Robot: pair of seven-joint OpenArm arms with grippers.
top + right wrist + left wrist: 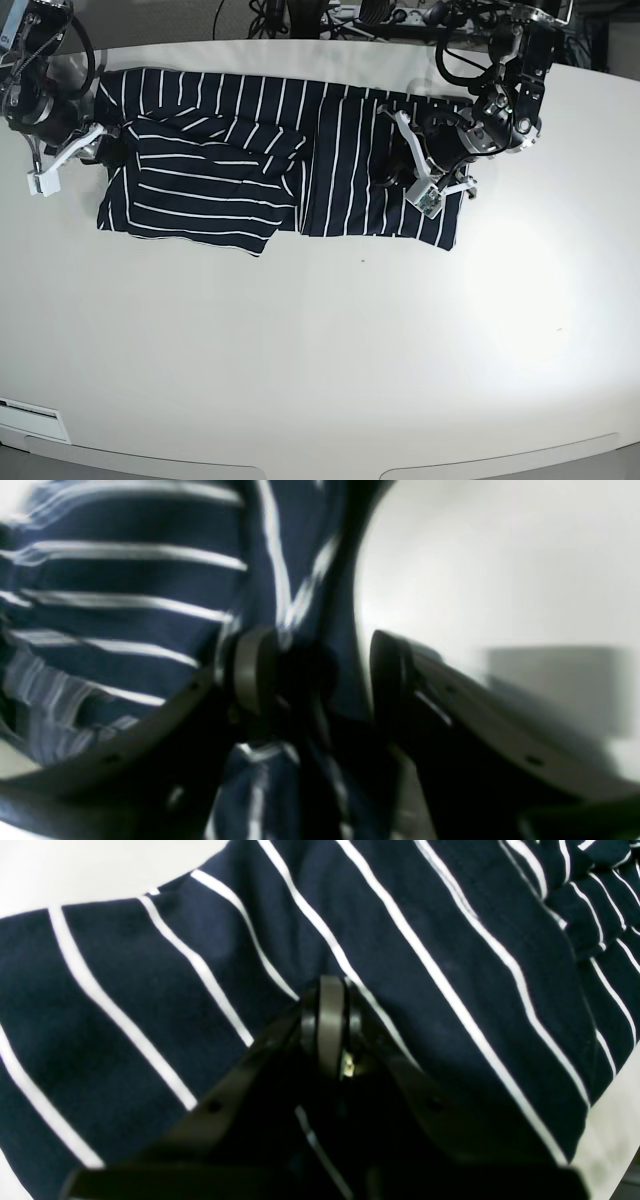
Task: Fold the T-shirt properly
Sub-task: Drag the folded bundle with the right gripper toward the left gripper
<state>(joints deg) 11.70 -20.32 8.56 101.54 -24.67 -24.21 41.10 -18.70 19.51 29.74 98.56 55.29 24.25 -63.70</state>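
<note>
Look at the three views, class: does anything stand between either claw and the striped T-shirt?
Nothing visible does. The left claw sits shut directly over the T-shirt, and the right claw is open right at the shirt's edge.

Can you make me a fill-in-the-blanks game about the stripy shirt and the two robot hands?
1. The T-shirt is dark navy with thin ____ stripes.
2. The left gripper hangs over the shirt with its jaws ____.
3. The right gripper's jaws stand ____, with cloth between them.
4. The shirt lies on a ____ table.

Missing words: white; shut; open; white
</note>
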